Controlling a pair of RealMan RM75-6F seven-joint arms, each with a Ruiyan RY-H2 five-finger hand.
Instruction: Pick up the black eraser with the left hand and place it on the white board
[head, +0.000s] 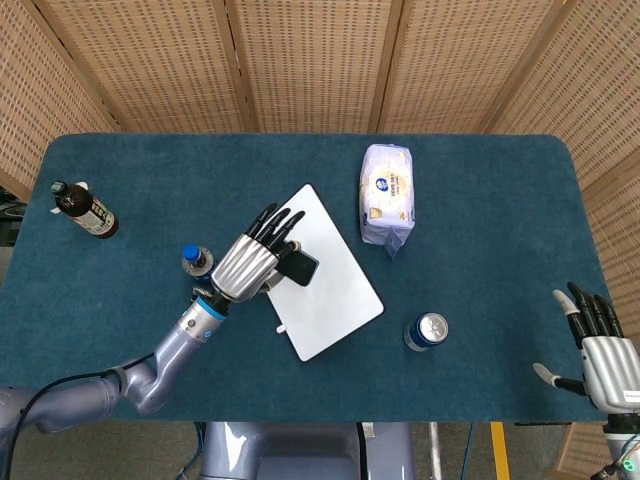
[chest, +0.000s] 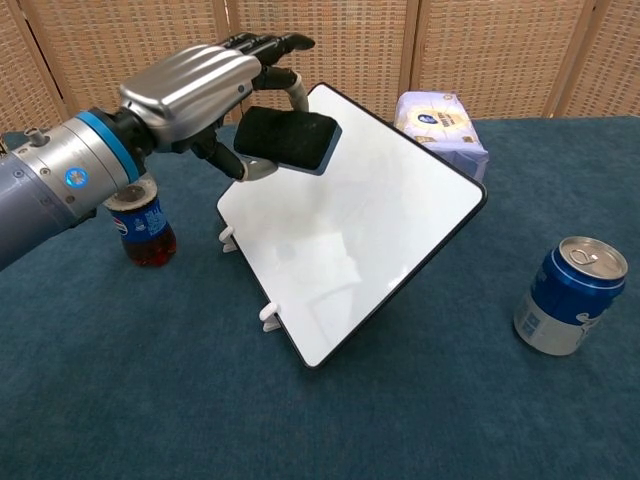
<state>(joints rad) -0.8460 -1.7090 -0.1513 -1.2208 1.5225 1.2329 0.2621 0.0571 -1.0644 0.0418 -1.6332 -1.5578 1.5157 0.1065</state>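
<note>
Soda can (chest: 566, 295) lower right on the bench (chest: 420, 420). White board (chest: 370, 240) mid-frame, tilted. Black eraser (chest: 287, 138) hangs over its upper left part, pinched by left robot hand (chest: 205, 85) from above-left. Eraser likely light, soft-faced; grip its long sides. Right robot hand (head: 604, 356) empty, fingers spread, lower right.

Hands: two, left (head: 248, 264), right (head: 606, 360)
Bottles: two (head: 85, 209) (head: 196, 260)
Can: one (head: 427, 330)
Board: one (head: 335, 283)
Eraser: one (chest: 286, 138)
Pack: one (head: 386, 191)
</note>
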